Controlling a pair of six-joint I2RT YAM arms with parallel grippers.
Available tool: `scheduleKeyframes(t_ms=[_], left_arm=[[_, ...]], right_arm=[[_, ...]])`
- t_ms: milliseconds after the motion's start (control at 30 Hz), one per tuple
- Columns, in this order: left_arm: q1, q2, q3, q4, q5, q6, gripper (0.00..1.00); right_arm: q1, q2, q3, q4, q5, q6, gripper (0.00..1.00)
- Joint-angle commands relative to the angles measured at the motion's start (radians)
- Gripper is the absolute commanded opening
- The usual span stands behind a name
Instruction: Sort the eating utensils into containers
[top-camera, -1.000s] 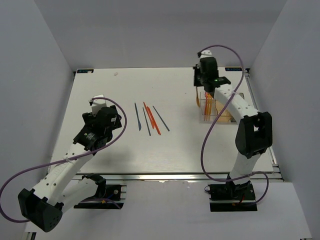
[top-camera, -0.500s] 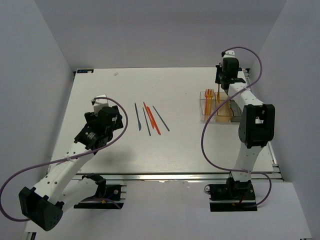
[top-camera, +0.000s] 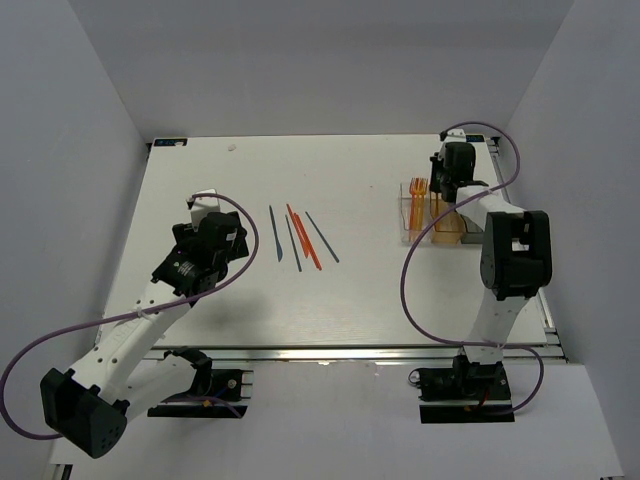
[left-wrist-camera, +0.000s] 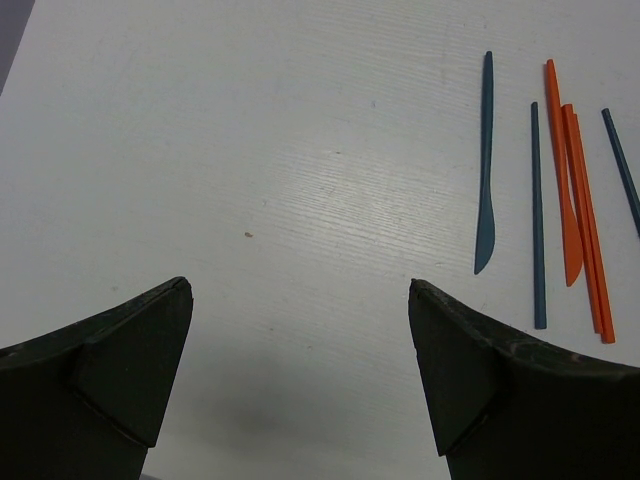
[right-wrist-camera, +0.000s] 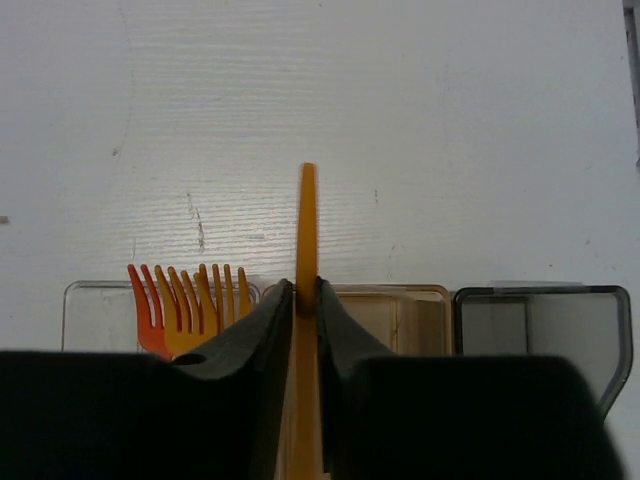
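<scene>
Several utensils lie mid-table: a dark blue knife (top-camera: 275, 232) (left-wrist-camera: 485, 170), a dark blue stick (left-wrist-camera: 537, 210), an orange knife (left-wrist-camera: 560, 170), two orange sticks (left-wrist-camera: 585, 230) and another dark blue stick (top-camera: 322, 237). My left gripper (left-wrist-camera: 300, 285) (top-camera: 213, 236) hangs open to their left, with nothing between its fingers. The containers (top-camera: 432, 215) stand at the right. The clear bin (right-wrist-camera: 90, 310) holds orange and red forks (right-wrist-camera: 190, 300). My right gripper (right-wrist-camera: 305, 285) (top-camera: 448, 190) is shut on an upright orange utensil (right-wrist-camera: 306, 220) above the amber bin (right-wrist-camera: 400, 310). The grey bin (right-wrist-camera: 540, 320) looks empty.
The table's right edge and rail (top-camera: 520, 230) run just beyond the containers. Grey walls close in on both sides and the back. A purple cable (top-camera: 415, 270) loops off the right arm over the table.
My right gripper has swung right from the clear bin's side to above the amber bin, carrying the orange utensil. The left arm has barely shifted.
</scene>
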Motion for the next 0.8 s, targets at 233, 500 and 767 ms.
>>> scheduleKeyframes(t_ms=[233, 500, 767], left_arm=[[0.003, -0.008, -0.013, 0.014, -0.001, 0.006, 0.98], [0.003, -0.016, -0.013, 0.011, -0.018, -0.002, 0.98], [0.011, 0.029, 0.030, -0.012, -0.034, -0.089, 0.98]], right_arm=[[-0.012, -0.151, -0.021, 0.043, -0.027, 0.034, 0.43], [0.001, -0.226, -0.009, -0.043, -0.113, 0.092, 0.47], [0.344, -0.214, 0.045, -0.249, -0.013, 0.169, 0.67]])
